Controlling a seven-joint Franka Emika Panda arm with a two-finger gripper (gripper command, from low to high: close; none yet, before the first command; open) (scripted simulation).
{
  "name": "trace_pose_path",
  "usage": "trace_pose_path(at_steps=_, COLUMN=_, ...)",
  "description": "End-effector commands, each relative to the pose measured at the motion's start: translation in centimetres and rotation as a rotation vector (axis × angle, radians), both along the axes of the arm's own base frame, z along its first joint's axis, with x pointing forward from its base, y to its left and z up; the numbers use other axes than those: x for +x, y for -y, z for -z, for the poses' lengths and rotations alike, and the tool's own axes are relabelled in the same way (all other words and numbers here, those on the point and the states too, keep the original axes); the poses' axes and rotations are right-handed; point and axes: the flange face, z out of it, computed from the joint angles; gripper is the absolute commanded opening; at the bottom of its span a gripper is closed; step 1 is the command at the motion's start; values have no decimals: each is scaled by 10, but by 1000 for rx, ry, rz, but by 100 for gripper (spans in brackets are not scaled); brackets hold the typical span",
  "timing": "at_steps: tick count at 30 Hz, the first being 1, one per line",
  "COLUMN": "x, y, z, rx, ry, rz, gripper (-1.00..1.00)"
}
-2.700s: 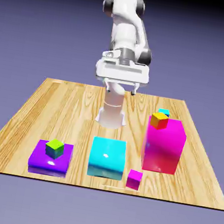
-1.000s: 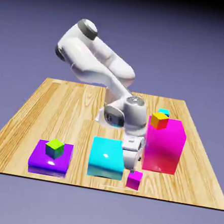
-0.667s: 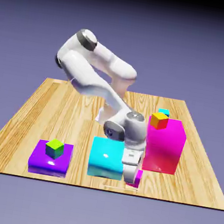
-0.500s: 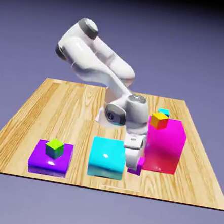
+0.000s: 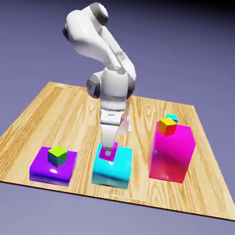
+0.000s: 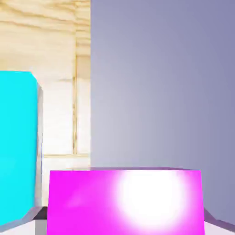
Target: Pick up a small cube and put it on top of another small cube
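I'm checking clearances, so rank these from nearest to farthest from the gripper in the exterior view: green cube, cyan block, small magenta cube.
1. Small magenta cube: held between the fingers of the gripper.
2. Cyan block: overlapped by the held cube in this view.
3. Green cube: off to the exterior view's left, on the purple block.

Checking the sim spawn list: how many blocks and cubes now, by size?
Big blocks: 3, purple, cyan, tall magenta
Small cubes: 4, green, orange, cyan one at the back, magenta one in the gripper
Total: 7
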Motion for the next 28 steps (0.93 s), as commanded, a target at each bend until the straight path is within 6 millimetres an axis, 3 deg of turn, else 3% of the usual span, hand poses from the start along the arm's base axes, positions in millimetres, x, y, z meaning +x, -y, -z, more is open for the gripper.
trace_pose_path(at_steps=1, x=-1, y=9, z=-5, rx=-10, ry=-1, rz=-15, gripper=-100)
trace_pose_path(at_steps=9, x=-19, y=104, z=3, rx=17, ry=-121, rz=-68, gripper=-100)
trace_pose_path(at_steps=17, x=-54, y=190, z=9, rx=108, ry=-191, rz=-122, gripper=-100)
trace_pose_path(at_steps=19, x=-58, y=196, z=20, rx=136, ry=-209, rz=-101, gripper=-100)
trace_pose_path(at_steps=24, x=-59, y=188, z=86, rx=136, ry=-208, rz=-101, gripper=-100)
trace_pose_path(at_steps=25, x=-59, y=187, z=89, rx=136, ry=-209, rz=-101, gripper=-100)
trace_pose_path(at_steps=26, x=-59, y=187, z=89, rx=136, ry=-209, rz=-101, gripper=100)
trace_pose_path(at_steps=27, x=-59, y=187, z=89, rx=136, ry=-209, rz=-101, gripper=100)
trace_pose_path(at_steps=28, x=-58, y=190, z=76, rx=135, ry=-208, rz=-99, gripper=100)
